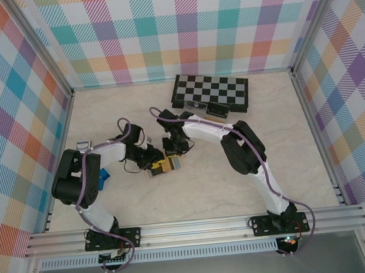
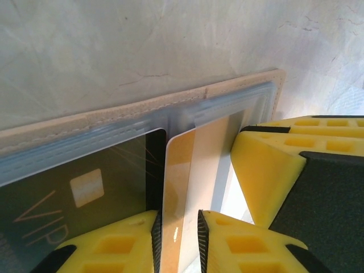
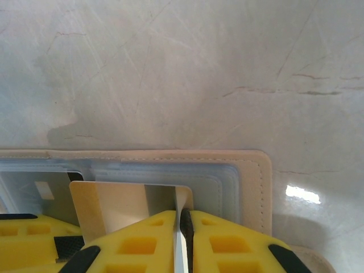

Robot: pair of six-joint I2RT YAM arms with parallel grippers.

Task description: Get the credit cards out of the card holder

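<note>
PLACE: robotics lab, enclosed test cell | FRAME: bare aluminium rails (image 1: 196,227) boxing in the work area | WALLS: bright plaid-printed panels (image 1: 180,29) on three sides | RIG: left arm (image 1: 88,182) and right arm (image 1: 254,162) bolted at the near rail, cables exposed | SURFACE: pale marble-look counter (image 1: 206,198)

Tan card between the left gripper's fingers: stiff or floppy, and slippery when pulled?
Likely stiff: the tan card shows straight edges where it sticks out of the card holder. Probably slippery, given the glint on its face. Likely light: it looks very thin next to the left gripper.
</note>
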